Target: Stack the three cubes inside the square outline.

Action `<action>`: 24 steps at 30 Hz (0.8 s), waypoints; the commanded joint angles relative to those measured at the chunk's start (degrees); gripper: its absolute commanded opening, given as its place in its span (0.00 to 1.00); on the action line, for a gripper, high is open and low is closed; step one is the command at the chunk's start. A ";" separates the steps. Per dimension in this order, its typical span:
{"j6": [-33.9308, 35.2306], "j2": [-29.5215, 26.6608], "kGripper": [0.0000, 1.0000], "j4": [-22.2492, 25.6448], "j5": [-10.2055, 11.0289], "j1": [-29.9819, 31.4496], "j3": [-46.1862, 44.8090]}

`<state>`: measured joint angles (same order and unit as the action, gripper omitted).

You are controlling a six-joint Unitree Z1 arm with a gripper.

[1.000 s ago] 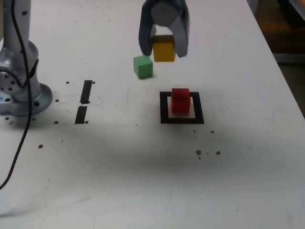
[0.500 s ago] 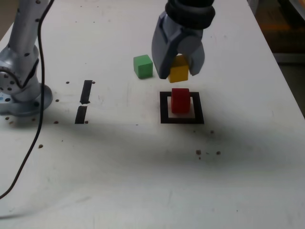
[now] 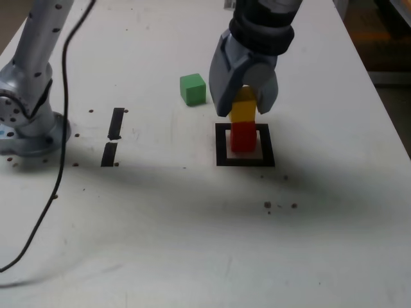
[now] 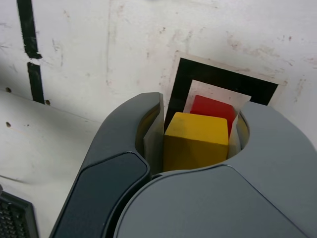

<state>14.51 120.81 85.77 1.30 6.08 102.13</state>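
A: Yellow cube (image 3: 243,110) in the exterior view?
B: Pinched in the gripper (image 3: 244,110), on or just above the red cube (image 3: 243,136), which sits in the square outline (image 3: 244,160) mid-bench. Green cube (image 3: 192,88) lies on the bench, toward the far edge.

A: Wrist view?
B: Jaws clamp the yellow cube (image 4: 195,140); red cube (image 4: 214,108) shows beyond it, inside the outline (image 4: 223,79).

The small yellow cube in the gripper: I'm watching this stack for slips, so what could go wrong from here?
The small yellow cube sits on or just above the small red cube, held in the grey gripper. From the wrist view it looks offset from the red one, so releasing could leave it overhanging or toppling. The opening fingers might also nudge the stack out of the black tape square outline.
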 commanded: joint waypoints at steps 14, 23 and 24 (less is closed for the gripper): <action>-0.01 1.42 0.21 -1.73 -0.40 1.04 -0.54; -0.01 1.68 0.38 -2.36 -0.95 1.04 -1.29; -0.01 1.74 0.42 -2.45 -1.11 1.04 -1.24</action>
<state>14.50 122.44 83.41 0.40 7.07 100.88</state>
